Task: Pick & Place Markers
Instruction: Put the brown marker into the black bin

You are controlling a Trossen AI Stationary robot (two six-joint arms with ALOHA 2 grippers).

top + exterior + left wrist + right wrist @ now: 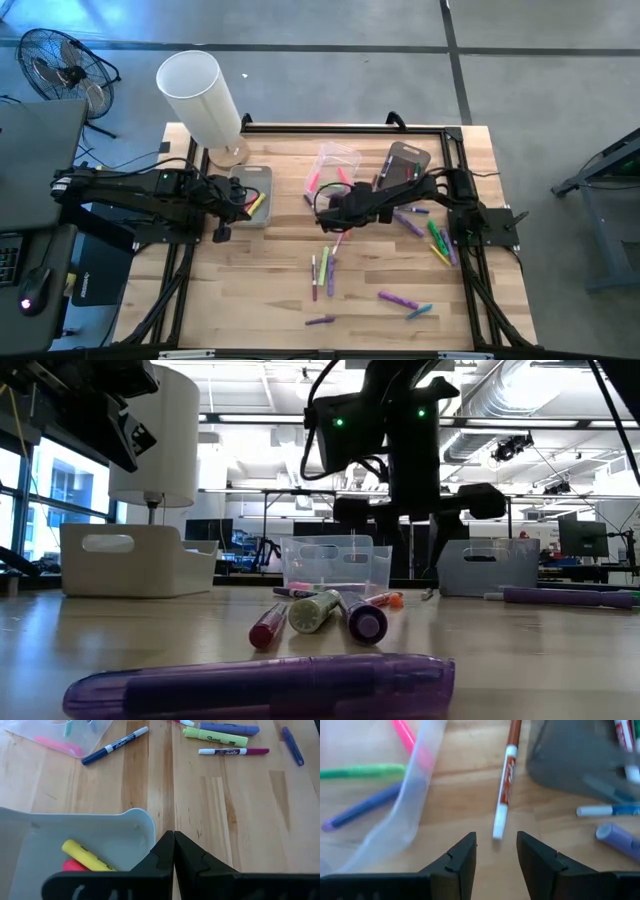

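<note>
the right gripper (496,851) hangs over the middle of the wooden table (260,290), between the clear bin (335,165) and the grey bin (408,160). its two dark fingers (462,857) stand apart and nothing is between them. just in front of them a red and white marker (506,780) lies flat on the wood, not touched by the fingers. beside it, through the wall of the clear bin, i can see a pink marker (405,735), a green one (362,771) and a purple one (362,806).

the left gripper (173,851) waits at the left side of the table, at the edge of the white bin (75,827). its fingers are pressed together and hold nothing. inside this white bin lie a yellow marker (87,857) and a red-pink one (74,866) touching it.

many other markers (325,272) lie loose on the table: a small group near the middle in green, pink and purple, some purple and blue ones toward the front edge, and a bunch of green, yellow and purple ones near the base of the right arm. in the low view a purple marker (260,685) lies very near the camera, and three more point at it from behind.

a white lamp (200,95) stands at the far left corner of the table.
</note>
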